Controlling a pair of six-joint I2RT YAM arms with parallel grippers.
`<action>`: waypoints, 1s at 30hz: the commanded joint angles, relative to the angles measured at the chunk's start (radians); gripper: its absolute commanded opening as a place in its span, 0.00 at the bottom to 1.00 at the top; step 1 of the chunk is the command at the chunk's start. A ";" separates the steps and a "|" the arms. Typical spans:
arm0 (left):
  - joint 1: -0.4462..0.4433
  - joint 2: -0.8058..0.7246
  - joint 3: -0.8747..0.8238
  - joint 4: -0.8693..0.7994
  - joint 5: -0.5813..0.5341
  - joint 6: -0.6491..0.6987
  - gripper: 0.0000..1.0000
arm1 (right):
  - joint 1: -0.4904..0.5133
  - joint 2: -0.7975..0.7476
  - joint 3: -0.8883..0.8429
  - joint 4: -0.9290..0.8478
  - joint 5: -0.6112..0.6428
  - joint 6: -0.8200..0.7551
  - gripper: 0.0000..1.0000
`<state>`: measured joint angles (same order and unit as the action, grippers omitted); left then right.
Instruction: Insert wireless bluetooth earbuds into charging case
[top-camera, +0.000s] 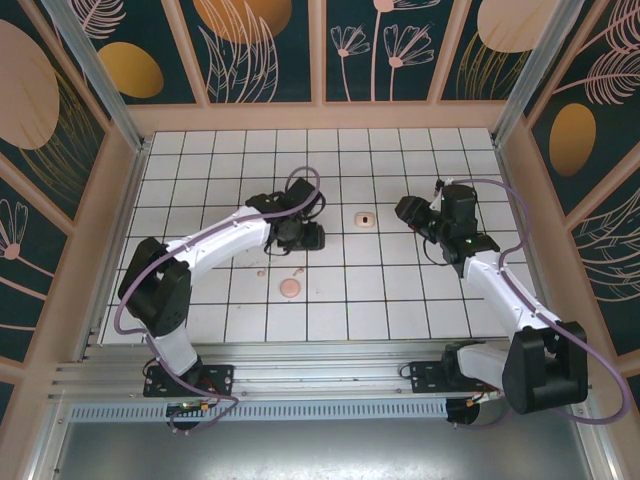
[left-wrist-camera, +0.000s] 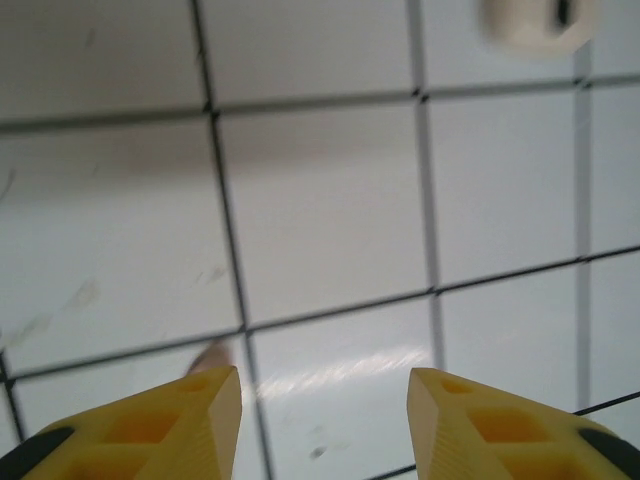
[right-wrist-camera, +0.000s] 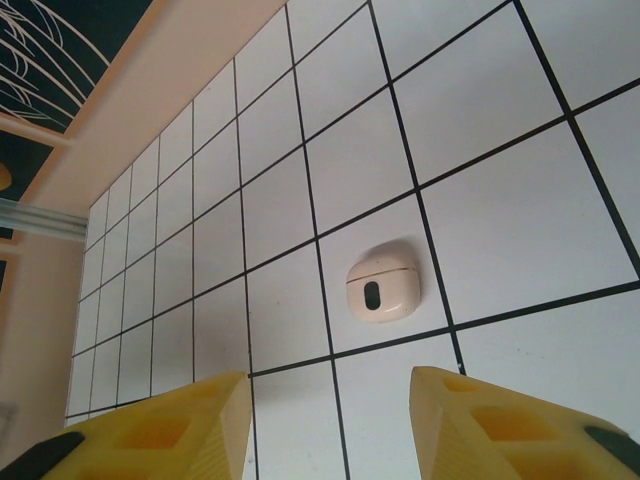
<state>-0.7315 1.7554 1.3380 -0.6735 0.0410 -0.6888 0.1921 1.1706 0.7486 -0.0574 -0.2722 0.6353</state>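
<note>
Hovering over the white tiled table (top-camera: 330, 310), your left claw (top-camera: 300, 237) hangs with its yellow fingers (left-wrist-camera: 150, 430) spread apart and nothing between them. From above, the earbuds (top-camera: 297, 269) show as two tiny pale pink slivers on the tiles near that claw. One is at its 6 o'clock and the other at about 7 o'clock; they lie apart from each other, and neither is gripped. A round pink disc (top-camera: 290, 289) lies beyond them, also at 6 o'clock.

In the left wrist view, one pale sliver peeks out just beside the tip of the finger at lower left, outside the gap. You cannot tell whether it touches the finger. The charging case (top-camera: 365, 217) sits blurred at 1 o'clock in that view, well apart from the fingers.

From above, the case stands between your two claws, at 3 o'clock of the left one and 9 o'clock of the right claw (top-camera: 405, 209). The right claw's fingers (right-wrist-camera: 500, 430) are also parted and hold nothing. In the right wrist view, the small cream case, with a dark oval mark on its face, rests on a single tile at 12 o'clock of the gap, near the fingertips but clear of them.
</note>
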 joint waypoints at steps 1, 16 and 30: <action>-0.024 -0.010 -0.057 -0.096 -0.033 -0.024 0.48 | 0.013 0.005 0.049 0.013 -0.014 0.012 0.47; -0.080 0.083 -0.093 -0.165 -0.120 0.012 0.54 | 0.038 -0.007 0.063 -0.017 0.005 0.007 0.47; -0.081 0.080 -0.141 -0.175 -0.083 0.025 0.56 | 0.047 0.002 0.072 -0.009 0.004 0.015 0.47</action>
<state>-0.8082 1.8317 1.2167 -0.8162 -0.0601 -0.6804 0.2317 1.1725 0.7856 -0.0727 -0.2790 0.6369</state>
